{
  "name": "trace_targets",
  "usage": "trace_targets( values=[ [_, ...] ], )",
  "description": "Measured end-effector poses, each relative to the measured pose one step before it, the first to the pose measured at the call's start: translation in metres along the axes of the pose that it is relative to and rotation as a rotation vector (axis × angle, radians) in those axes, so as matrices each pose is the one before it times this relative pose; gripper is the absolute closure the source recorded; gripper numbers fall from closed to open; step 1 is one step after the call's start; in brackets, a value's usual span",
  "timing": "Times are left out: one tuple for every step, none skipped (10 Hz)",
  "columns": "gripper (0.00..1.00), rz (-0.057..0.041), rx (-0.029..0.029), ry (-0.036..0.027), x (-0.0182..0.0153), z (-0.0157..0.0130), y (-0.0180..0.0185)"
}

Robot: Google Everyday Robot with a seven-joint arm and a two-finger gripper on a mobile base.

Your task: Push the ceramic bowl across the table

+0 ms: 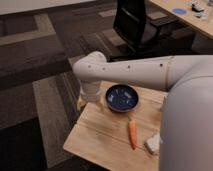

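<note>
The ceramic bowl (pixel 122 97) sits upright at the far end of the table (pixel 97 137), just beside the claw (pixel 90 103) on its right-hand side in the view. Its glossy navy inside faces up, and whether metal and rim actually touch cannot be told from here. The claw itself hangs well above the table by its left edge, pointing down beneath the pale wrist (pixel 91 75). It is partly open, and it grips nothing that shows. Nearer the camera than the claw and off to its right lies an orange carrot (pixel 132 134), lengthwise on the planks and close to the bowl. A small pale block (pixel 153 144) rests just past the carrot, partly hidden behind the robot's white arm (pixel 187 125). Far beyond the claw stands a black office chair (pixel 134 22) on the dark patterned carpet (pixel 35 75). Further right is a pale desk (pixel 201 26) carrying a blue disc (pixel 179 10).
</note>
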Motion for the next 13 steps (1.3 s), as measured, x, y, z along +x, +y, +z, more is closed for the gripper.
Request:
trace_targets(
  values=[
    [0.35, 0.03681, -0.00014, -0.00826, -0.00534, -0.00576, -0.02447],
    [0.35, 0.03892, 0.01524, -0.00549, -0.00294, -0.00555, -0.02472],
    [0.35, 0.05689, 0.02569, -0.00696, -0.00189, -0.00602, -0.02902],
    [0.35, 0.04981, 0.02126, -0.00715, -0.00166, -0.00380, -0.02191],
    [0.35, 0.07190, 0.02812, -0.01767, -0.00463, -0.00376, -0.02898],
    [0.35, 0.00604, 0.00222, -0.00040, 0.00036, -0.00030, -0.00069],
    [0.35, -0.00060, -0.00218, 0.00183, 0.00077, -0.00016, 0.00110],
    [0.35, 0.00265, 0.00195, -0.00186, -0.00082, 0.00009, -0.00231],
    [0.35, -0.00150, 0.00006, 0.00012, 0.00008, 0.00007, 0.00088],
    [0.35, -0.00167, -0.00086, 0.00046, 0.00037, -0.00010, 0.00111],
    [0.35, 0.00126, 0.00029, 0.00117, -0.00009, 0.00051, -0.00031],
    [0.35, 0.02306, 0.00286, 0.00784, -0.00142, 0.00536, -0.00696],
    [0.35, 0.01157, -0.00229, -0.00379, -0.00254, 0.00188, -0.00419]
  ],
)
